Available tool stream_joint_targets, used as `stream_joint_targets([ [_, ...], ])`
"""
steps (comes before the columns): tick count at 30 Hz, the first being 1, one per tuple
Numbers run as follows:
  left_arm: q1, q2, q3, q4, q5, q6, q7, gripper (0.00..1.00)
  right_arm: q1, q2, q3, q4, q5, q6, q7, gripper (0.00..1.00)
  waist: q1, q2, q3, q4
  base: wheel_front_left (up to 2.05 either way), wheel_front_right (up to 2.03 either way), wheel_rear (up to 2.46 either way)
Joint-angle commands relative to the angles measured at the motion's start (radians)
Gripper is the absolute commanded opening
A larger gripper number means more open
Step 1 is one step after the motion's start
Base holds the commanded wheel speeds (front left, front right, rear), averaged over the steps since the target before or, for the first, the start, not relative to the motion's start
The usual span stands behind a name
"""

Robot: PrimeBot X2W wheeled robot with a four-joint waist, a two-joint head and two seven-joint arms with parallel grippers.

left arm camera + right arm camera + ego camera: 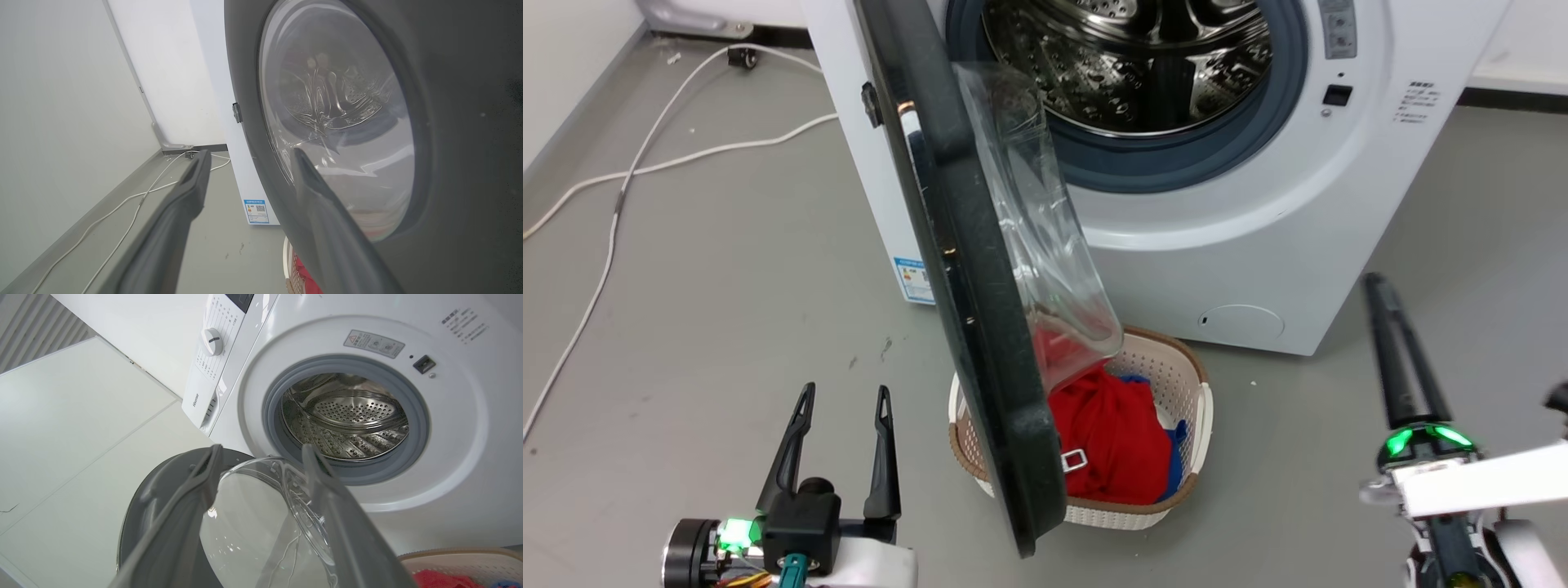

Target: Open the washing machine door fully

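The washing machine [1258, 245] stands at the back, its steel drum [351, 416] exposed. The washing machine door [956, 245] is swung out roughly square to the front and appears edge-on, with its glass bowl [1054, 261] facing right. My left gripper [843, 408] is open, low on the floor side, left of the door's outer face and apart from it. In the left wrist view the door [470, 163] looms close on the right of that gripper [249, 157]. My right gripper [1376, 286] is open, right of the door; its view faces the door's inner side [147, 498].
A cream basket [1205, 408] of red and blue clothes sits on the floor under the door's lower edge. White cables [645, 163] run across the grey floor at the left, towards a wall [61, 122]. A small blue label [913, 282] marks the machine's lower left corner.
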Motion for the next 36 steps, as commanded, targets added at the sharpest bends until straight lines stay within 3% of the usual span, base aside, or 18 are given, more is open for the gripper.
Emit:
stream_joint_targets([
  [1,0.015,0.006,0.003,-0.005,0.000,0.005,-0.003,1.00,0.021,0.004,-0.031,0.006,-0.036,0.003,-0.053,1.00,0.0001,0.0000,-0.020,-0.015,0.00,0.00,0.00],
  [3,0.025,0.009,0.006,-0.007,0.000,0.007,-0.003,1.00,0.029,-0.006,-0.069,0.004,-0.125,0.003,-0.076,1.00,0.0001,0.0000,-0.030,-0.024,0.00,0.00,0.00],
  [11,0.051,0.015,0.011,-0.015,-0.001,0.012,-0.003,1.00,0.096,0.114,-0.305,-0.086,-0.581,0.003,-0.081,1.00,0.0001,0.0000,-0.057,-0.048,0.00,0.00,0.00],
  [19,0.058,0.013,0.008,-0.018,-0.002,0.012,-0.003,1.00,0.196,0.133,-0.344,-0.090,-0.991,0.003,-0.082,1.00,0.0001,0.0000,-0.063,-0.050,0.00,0.00,0.00],
  [23,0.060,0.014,0.009,-0.018,-0.003,0.012,-0.003,1.00,0.233,0.139,-0.333,-0.064,-1.089,0.002,-0.082,1.00,0.0001,0.0000,-0.063,-0.051,0.00,0.00,0.00],
  [36,0.070,0.011,0.014,-0.014,-0.004,0.016,-0.003,1.00,0.297,0.189,-0.403,0.022,-1.149,0.002,-0.082,1.00,0.0001,0.0000,-0.069,-0.051,0.00,0.00,0.00],
])
